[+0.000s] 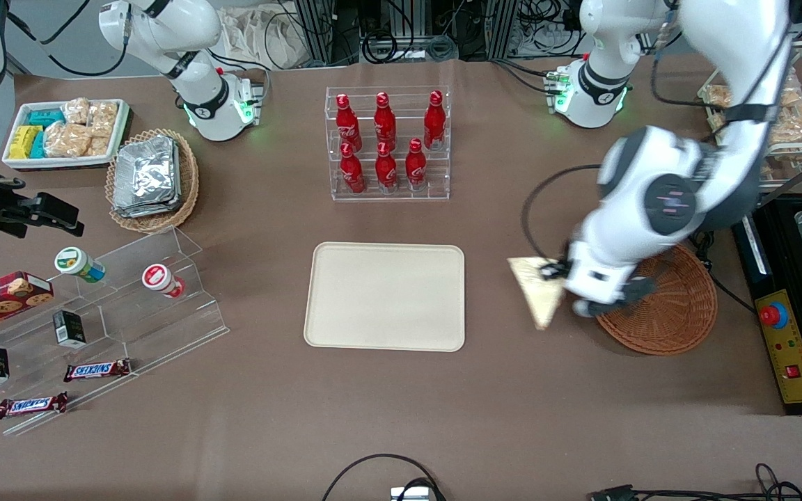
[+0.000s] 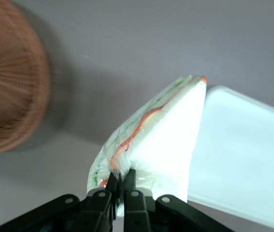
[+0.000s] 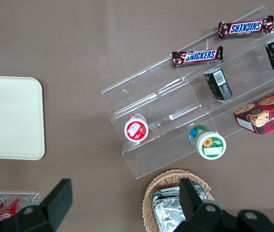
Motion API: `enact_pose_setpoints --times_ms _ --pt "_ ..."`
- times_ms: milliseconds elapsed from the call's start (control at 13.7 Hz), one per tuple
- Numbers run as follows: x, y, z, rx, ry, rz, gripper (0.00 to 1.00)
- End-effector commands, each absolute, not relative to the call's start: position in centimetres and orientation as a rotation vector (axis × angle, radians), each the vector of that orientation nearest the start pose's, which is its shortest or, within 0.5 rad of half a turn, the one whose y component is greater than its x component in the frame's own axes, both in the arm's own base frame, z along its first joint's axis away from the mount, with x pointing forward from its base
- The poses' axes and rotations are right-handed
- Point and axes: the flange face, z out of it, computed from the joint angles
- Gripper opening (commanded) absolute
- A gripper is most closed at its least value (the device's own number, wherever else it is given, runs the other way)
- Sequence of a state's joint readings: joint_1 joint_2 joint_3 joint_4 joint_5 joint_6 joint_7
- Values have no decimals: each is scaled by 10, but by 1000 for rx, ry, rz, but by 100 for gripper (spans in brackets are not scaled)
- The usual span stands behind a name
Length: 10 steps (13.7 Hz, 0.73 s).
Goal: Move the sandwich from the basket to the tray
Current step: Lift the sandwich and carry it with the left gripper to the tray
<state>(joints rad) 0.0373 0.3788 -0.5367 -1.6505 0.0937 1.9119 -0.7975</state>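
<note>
The sandwich [image 1: 539,289] is a pale cream-yellow wedge in clear wrap, hanging in the air between the basket and the tray. My left gripper [image 1: 562,277] is shut on its wrap; in the left wrist view the two black fingers [image 2: 129,181] pinch the plastic at the sandwich [image 2: 161,137] edge. The reddish-brown round wicker basket [image 1: 672,313] sits under the arm, toward the working arm's end of the table, and holds nothing that I can see. The cream-beige tray [image 1: 385,296] lies flat at the table's middle, bare. Tray [image 2: 243,154] and basket [image 2: 11,82] both show in the wrist view.
A clear rack of red bottles [image 1: 387,142] stands farther from the front camera than the tray. A tan oval basket of foil packets [image 1: 152,177], a white snack tray [image 1: 63,132] and a clear stepped shelf [image 1: 108,313] lie toward the parked arm's end. A control box [image 1: 787,348] sits beside the basket.
</note>
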Motion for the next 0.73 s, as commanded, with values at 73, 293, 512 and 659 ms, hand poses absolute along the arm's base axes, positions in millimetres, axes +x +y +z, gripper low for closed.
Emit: enact_pose_setpoints --times_ms 73,293,512,659 --pt "603 -349 364 -3151 -394 272 0" --pt "591 -399 323 -3157 -310 281 0" --pt "581 -425 278 -3148 -233 195 0" --pt "579 -429 249 -3125 -170 150 0"
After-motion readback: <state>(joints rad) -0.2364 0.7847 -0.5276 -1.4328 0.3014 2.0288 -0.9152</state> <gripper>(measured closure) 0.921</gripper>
